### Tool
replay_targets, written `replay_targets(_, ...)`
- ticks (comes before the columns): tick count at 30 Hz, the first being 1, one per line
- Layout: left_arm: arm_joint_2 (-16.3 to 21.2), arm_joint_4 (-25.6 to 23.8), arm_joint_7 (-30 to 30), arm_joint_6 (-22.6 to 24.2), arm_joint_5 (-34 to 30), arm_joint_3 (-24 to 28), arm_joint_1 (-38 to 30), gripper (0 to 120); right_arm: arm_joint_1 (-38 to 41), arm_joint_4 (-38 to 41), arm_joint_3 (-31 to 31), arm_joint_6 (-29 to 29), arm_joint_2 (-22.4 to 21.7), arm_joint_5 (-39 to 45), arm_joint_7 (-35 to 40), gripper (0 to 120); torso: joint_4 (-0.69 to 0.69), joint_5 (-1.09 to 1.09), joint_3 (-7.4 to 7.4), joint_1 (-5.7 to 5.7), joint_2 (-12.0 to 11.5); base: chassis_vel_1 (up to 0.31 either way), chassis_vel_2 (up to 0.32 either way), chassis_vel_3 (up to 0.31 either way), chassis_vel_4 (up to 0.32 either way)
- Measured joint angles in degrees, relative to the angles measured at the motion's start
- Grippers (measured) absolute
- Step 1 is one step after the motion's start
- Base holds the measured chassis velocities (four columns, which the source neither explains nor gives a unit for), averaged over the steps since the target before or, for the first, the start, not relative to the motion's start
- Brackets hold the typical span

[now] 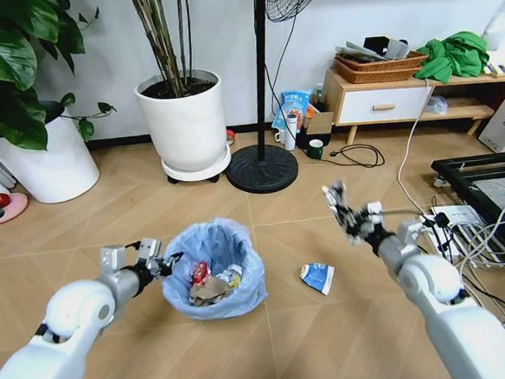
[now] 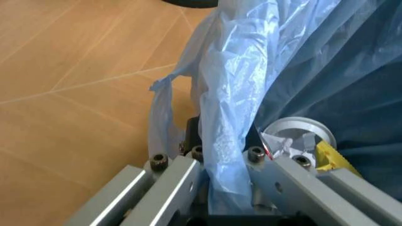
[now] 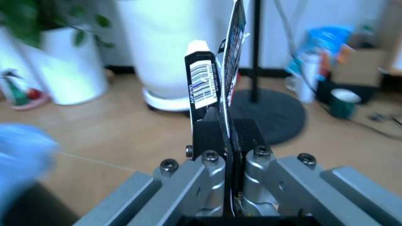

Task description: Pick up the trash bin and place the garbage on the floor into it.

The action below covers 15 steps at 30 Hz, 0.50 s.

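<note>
Left pincer (image 1: 166,265) grips trash bin (image 1: 213,270) on wooden floor (image 1: 133,215)

— Where's your head camera looking?
— Down and forward from above, over both my arms to the floor (image 1: 150,214) and far wall.
— And the wrists?
— My left one sits right against the bin (image 2: 326,70), seeing its blue bag and the floor. My right one looks level across the room, sharing the fan base (image 3: 276,110) and white pot (image 3: 169,52) with the head view.
</note>
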Motion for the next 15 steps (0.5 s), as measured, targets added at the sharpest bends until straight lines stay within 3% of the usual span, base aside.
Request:
replay_targets(12,-1.9,5.5,-1.1,0.0,-1.8,10.6,-10.4,0,6.8,1.6,-10.5,2.3,-1.6,5.9,-3.5,0,0.0,-0.01,0.0,0.0,0.0,0.0,0.0,0.0,0.0)
replay_targets(15,-3.0,7.2,-1.2,0.0,-2.2,13.2,-13.5,0,8.5,1.0,-15.8,3.0,-0.5,5.6,-3.9,0,-0.01,-0.01,0.0,0.0,0.0,0.0,0.0,0.0,0.0)
